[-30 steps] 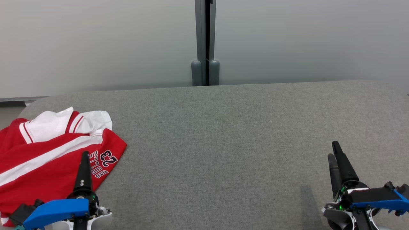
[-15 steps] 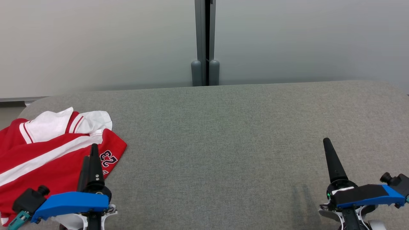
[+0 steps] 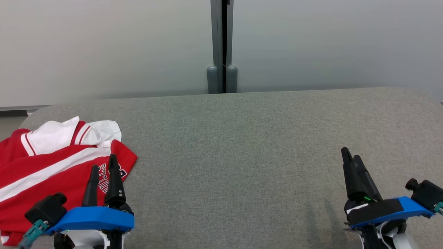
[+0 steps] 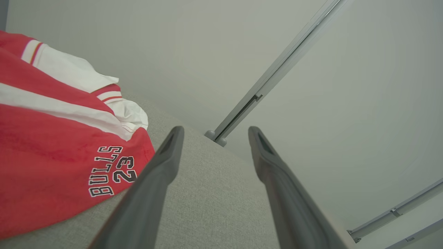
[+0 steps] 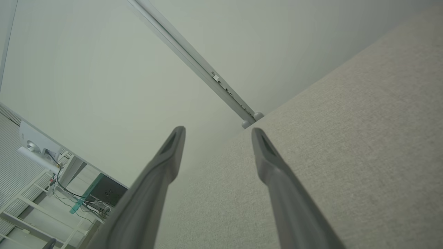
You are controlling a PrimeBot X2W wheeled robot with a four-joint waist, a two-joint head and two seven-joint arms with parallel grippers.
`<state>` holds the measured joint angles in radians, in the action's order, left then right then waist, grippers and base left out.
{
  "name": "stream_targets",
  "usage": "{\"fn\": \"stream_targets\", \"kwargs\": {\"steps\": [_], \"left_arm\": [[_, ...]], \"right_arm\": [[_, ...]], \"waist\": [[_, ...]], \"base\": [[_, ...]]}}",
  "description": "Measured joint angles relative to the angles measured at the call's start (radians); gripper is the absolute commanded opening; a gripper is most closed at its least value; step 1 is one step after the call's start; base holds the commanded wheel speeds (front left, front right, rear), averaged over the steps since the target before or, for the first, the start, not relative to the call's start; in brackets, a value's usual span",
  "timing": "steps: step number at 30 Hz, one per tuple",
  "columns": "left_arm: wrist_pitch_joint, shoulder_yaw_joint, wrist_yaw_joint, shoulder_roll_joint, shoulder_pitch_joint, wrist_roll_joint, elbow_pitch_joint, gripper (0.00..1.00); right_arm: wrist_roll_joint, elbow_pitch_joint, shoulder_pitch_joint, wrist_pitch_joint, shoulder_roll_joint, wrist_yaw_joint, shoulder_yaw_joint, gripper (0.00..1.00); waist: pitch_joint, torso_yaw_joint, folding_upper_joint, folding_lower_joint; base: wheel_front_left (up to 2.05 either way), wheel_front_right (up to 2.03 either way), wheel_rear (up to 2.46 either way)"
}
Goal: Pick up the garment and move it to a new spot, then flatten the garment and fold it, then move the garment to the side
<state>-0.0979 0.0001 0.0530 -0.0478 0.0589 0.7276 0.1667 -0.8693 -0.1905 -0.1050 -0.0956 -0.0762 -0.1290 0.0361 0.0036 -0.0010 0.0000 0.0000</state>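
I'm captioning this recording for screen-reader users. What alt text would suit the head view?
A crumpled red-and-white Bulls garment lies at the left of a grey fabric surface. The open left end effector shows in front of its printed corner; the open right end effector is over bare fabric at lower right.

The right hand (image 5: 217, 130) holds its two dark fingers (image 5: 162, 166) spread apart above the grey fabric bench (image 5: 346, 138). Beyond is a pale wall (image 5: 104, 69), crossed diagonally by a grey rail (image 5: 193, 65). Cables (image 5: 65, 193) hang at lower left.
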Motion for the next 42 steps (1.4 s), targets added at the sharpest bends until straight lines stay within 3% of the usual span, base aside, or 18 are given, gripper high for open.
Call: {"fn": "stream_targets", "kwargs": {"steps": [18,42], "left_arm": [[-0.049,-0.049,-0.022,-0.016,0.0,-0.237,-0.001,1.0],[-0.107,-0.077,-0.036,-0.022,-0.003,-0.453,0.002,1.0]], "right_arm": [[0.221,-0.012,-0.011,-0.051,0.001,0.0,0.012,1.0],[0.45,-0.03,-0.02,-0.108,0.006,0.0,0.005,1.0]], "waist": [[-0.009,0.001,0.0,0.0],[-0.017,-0.002,0.0,0.0]], "base": [[0.0,0.0,0.0],[0.0,0.0,0.0]]}}
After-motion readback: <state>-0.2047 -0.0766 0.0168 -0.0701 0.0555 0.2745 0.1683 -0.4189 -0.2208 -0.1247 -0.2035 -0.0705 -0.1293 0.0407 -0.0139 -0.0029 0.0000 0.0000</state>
